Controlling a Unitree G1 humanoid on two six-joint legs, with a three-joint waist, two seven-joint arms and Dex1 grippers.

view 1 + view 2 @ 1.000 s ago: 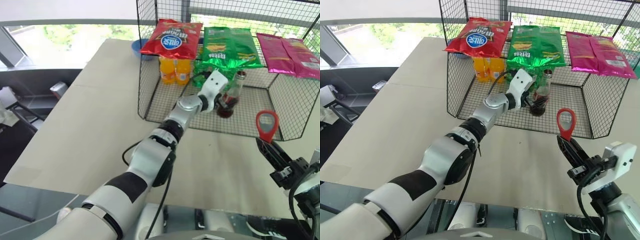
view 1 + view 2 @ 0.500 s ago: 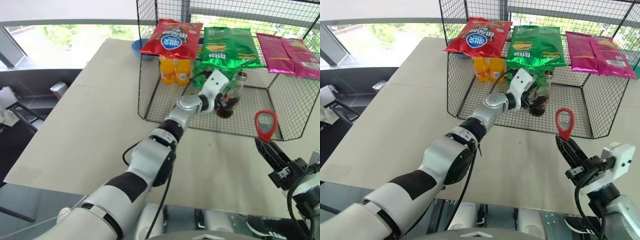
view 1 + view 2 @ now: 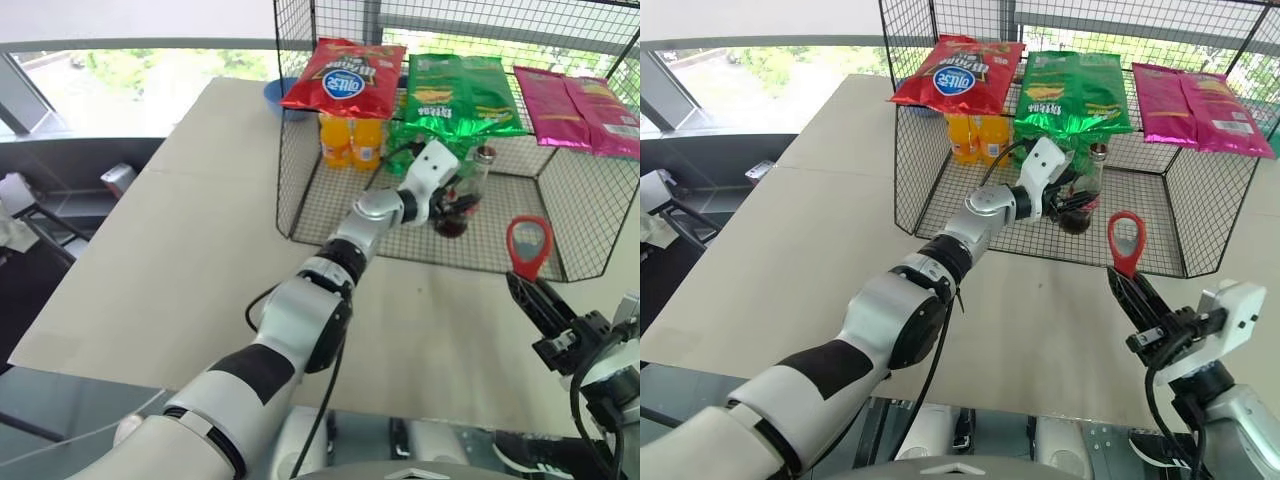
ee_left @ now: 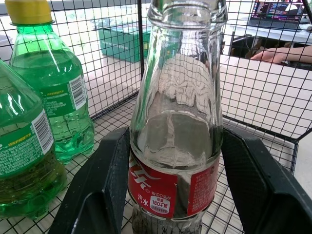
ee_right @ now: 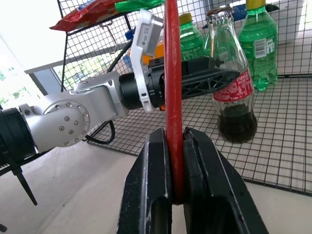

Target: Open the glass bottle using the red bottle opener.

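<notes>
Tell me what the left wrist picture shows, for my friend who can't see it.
A clear glass bottle with a red label stands between the left gripper's two black fingers, which sit against its sides. Two green plastic bottles stand beside it on the wire basket floor.

Red bottle opener [image 3: 529, 243], red-labelled glass bottle [image 4: 176, 126]
</notes>
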